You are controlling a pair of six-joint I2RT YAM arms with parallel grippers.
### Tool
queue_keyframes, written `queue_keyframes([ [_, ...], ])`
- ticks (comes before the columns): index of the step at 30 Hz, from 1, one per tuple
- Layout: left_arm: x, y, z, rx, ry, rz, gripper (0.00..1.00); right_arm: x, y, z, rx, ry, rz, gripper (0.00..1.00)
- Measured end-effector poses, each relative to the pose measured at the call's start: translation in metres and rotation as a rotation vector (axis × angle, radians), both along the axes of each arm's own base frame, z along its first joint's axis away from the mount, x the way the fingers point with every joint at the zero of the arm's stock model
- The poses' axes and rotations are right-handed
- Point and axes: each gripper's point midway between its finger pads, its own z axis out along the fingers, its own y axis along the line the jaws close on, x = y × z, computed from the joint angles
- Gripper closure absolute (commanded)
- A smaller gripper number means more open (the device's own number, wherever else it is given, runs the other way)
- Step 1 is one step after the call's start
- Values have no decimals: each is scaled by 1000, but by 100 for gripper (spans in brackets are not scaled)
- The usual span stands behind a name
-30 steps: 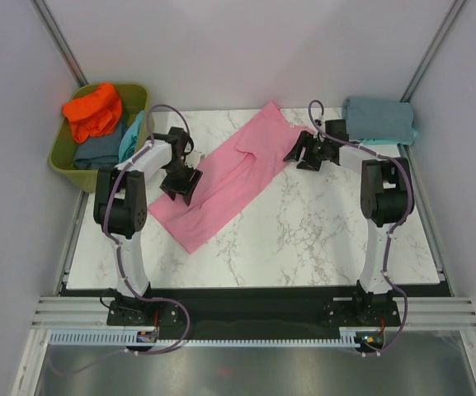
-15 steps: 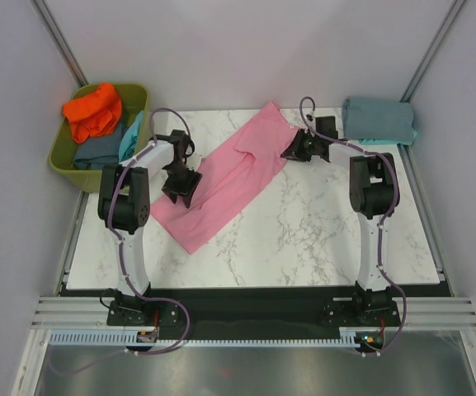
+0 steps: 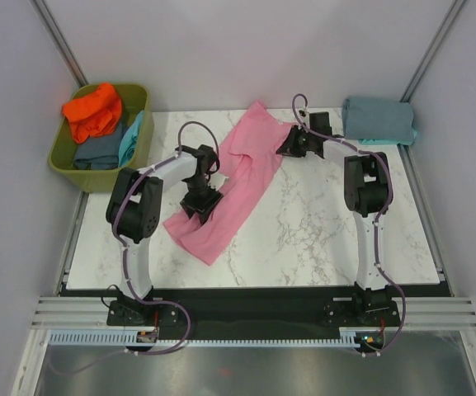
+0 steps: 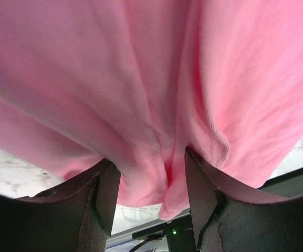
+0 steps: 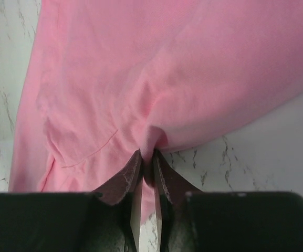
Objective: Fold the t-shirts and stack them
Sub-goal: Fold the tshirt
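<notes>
A pink t-shirt [image 3: 246,177] lies slantwise across the marble table [image 3: 328,223]. The right end effector [image 5: 147,157] pinches a thin fold at its far end, fingers almost together. The left end effector [image 4: 148,163] grips a thick bunch of fabric near its near end. A folded grey-blue t-shirt [image 3: 378,120] sits at the far right corner.

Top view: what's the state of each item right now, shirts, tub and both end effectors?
pink t-shirt: rumpled diagonal strip, gripped at both ends
left end effector: closed on bunched pink fabric
right end effector: pinched shut on a fold of it
grey-blue t-shirt: folded, far right corner
tub: holding unfolded shirts
orange t-shirt: crumpled, topping that pile
</notes>
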Motion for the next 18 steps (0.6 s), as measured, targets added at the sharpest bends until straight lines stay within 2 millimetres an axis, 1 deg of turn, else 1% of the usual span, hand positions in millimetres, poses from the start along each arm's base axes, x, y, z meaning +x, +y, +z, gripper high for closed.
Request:
queue_keyframes([
  [6,-22,-25,0,-6,24,-91,41,11,-2,1,-21,-29,-5,77],
  [13,-45,-41,1,-2,38,-169,41,14,-4,3,-38,-43,-9,75],
  [18,-60,-59,2,-14,44,-236,41,15,-4,4,-45,-48,-7,73],
])
